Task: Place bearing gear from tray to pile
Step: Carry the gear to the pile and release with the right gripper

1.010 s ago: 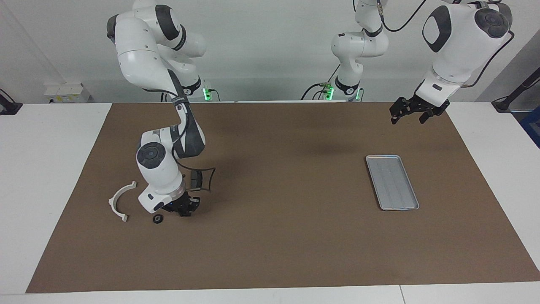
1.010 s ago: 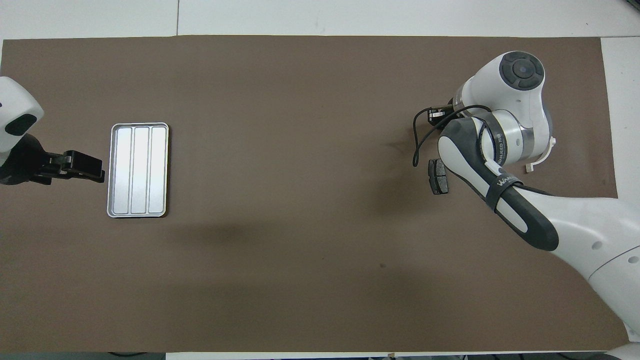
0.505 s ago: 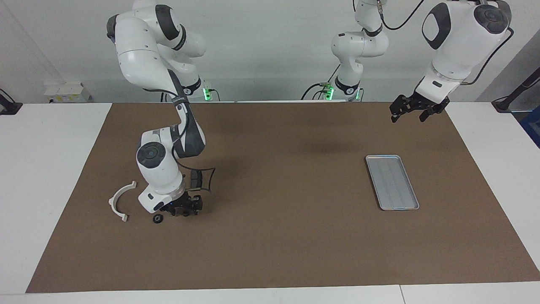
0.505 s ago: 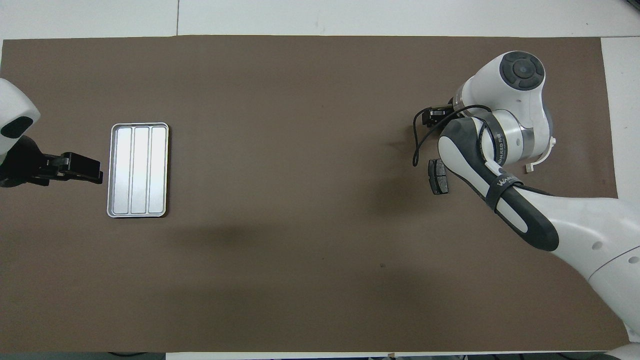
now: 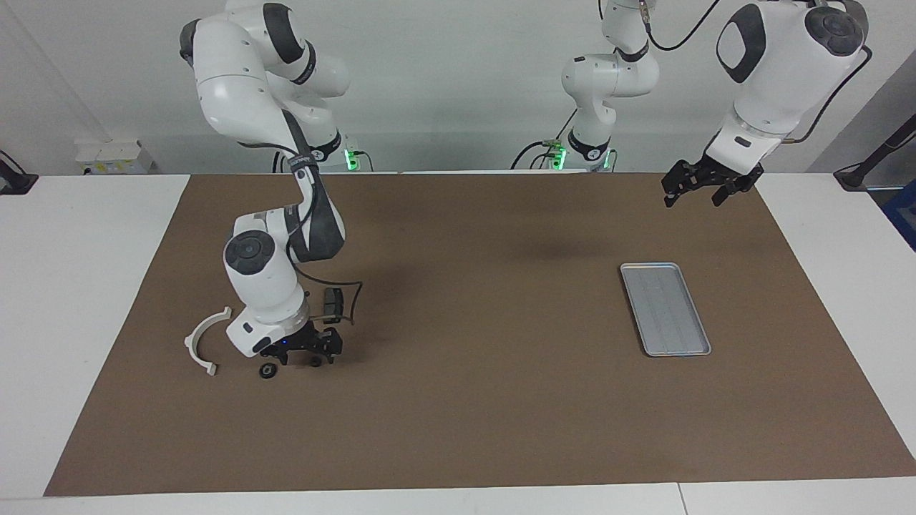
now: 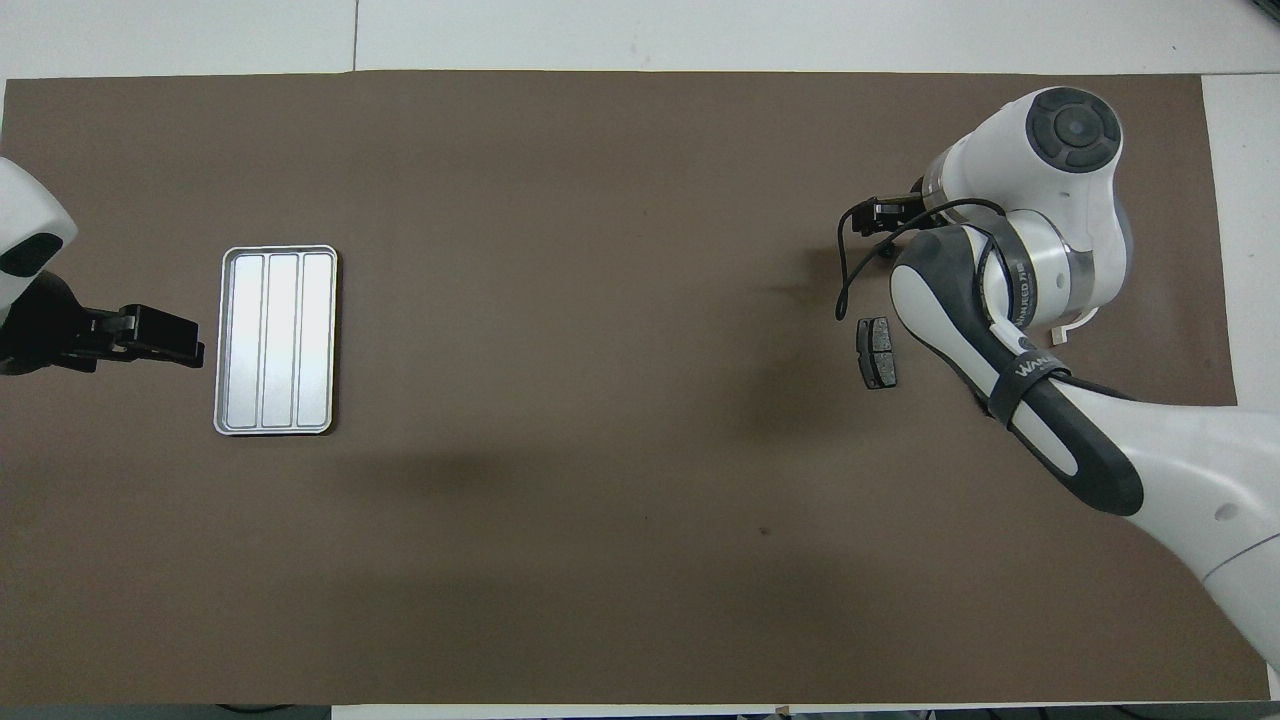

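Note:
The silver tray (image 5: 665, 309) lies empty toward the left arm's end of the mat; it also shows in the overhead view (image 6: 275, 340). The pile is at the right arm's end: a white half-ring bracket (image 5: 202, 340), a dark brake pad (image 5: 330, 302) and a small black bearing gear (image 5: 268, 370). My right gripper (image 5: 306, 352) hangs open just above the mat between the gear and the brake pad. A second small dark part (image 5: 315, 361) lies on the mat under it. My left gripper (image 5: 691, 192) is open and empty in the air, beside the tray's end nearest the robots.
The brown mat (image 5: 472, 400) covers most of the white table. In the overhead view the right arm hides the gear and most of the bracket (image 6: 1060, 330); the brake pad (image 6: 877, 352) shows beside the arm.
My right gripper has opened and risen a little off the mat, leaving a small dark part under it. The left arm has barely moved.

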Robot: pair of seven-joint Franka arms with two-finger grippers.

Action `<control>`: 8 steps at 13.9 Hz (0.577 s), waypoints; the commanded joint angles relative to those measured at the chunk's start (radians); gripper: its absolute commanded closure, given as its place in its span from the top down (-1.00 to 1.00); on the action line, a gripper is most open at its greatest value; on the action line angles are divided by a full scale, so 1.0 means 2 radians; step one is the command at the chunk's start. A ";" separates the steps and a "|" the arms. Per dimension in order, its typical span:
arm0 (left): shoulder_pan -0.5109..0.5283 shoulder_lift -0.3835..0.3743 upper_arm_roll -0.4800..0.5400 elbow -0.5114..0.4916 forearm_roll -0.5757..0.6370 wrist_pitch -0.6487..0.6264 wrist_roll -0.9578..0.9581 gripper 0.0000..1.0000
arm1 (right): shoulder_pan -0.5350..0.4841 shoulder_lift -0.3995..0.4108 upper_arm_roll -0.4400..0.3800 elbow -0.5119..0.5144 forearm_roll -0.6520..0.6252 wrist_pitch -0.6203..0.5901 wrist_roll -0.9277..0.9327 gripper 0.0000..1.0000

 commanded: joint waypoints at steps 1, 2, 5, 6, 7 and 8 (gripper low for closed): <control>-0.003 -0.015 0.004 -0.018 -0.003 0.010 0.002 1.00 | -0.006 -0.072 0.006 -0.022 0.002 -0.050 -0.008 1.00; -0.003 -0.015 0.004 -0.018 -0.003 0.010 0.002 1.00 | -0.006 -0.095 0.006 -0.022 0.020 -0.081 -0.009 1.00; -0.004 -0.015 0.004 -0.018 -0.003 0.010 0.002 1.00 | 0.006 -0.180 -0.011 -0.023 0.075 -0.177 -0.019 1.00; -0.004 -0.015 0.004 -0.018 -0.003 0.010 0.002 1.00 | 0.010 -0.210 -0.013 -0.022 0.077 -0.217 -0.032 1.00; -0.004 -0.015 0.004 -0.018 -0.003 0.010 0.002 1.00 | 0.011 -0.235 -0.013 -0.022 0.079 -0.253 -0.043 1.00; -0.003 -0.015 0.004 -0.018 -0.003 0.010 0.002 1.00 | 0.011 -0.257 -0.014 -0.022 0.083 -0.281 -0.047 1.00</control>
